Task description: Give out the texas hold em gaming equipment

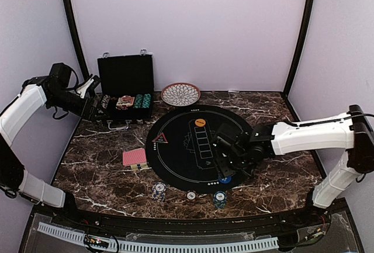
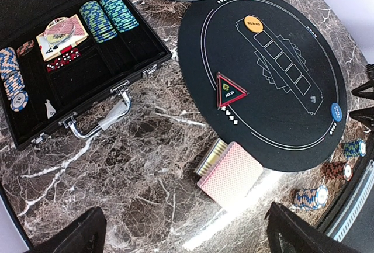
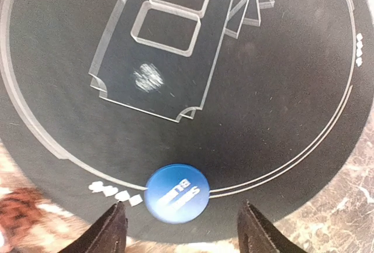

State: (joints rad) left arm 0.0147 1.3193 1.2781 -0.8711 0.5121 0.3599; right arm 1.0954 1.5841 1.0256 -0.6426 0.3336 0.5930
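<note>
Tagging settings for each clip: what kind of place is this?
Probably a walled robot test cell dressed as a poker table, not a real card room: plain lilac walls, a marble-look tabletop, and a round black poker mat near an open chip case.

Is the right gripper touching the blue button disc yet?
Apart. The right wrist view shows the blue button disc lying inside the open right gripper, bare mat visible either side.

Robot test booth: plain lilac walls (image 1: 187, 25), marble table (image 1: 280, 177).
</note>
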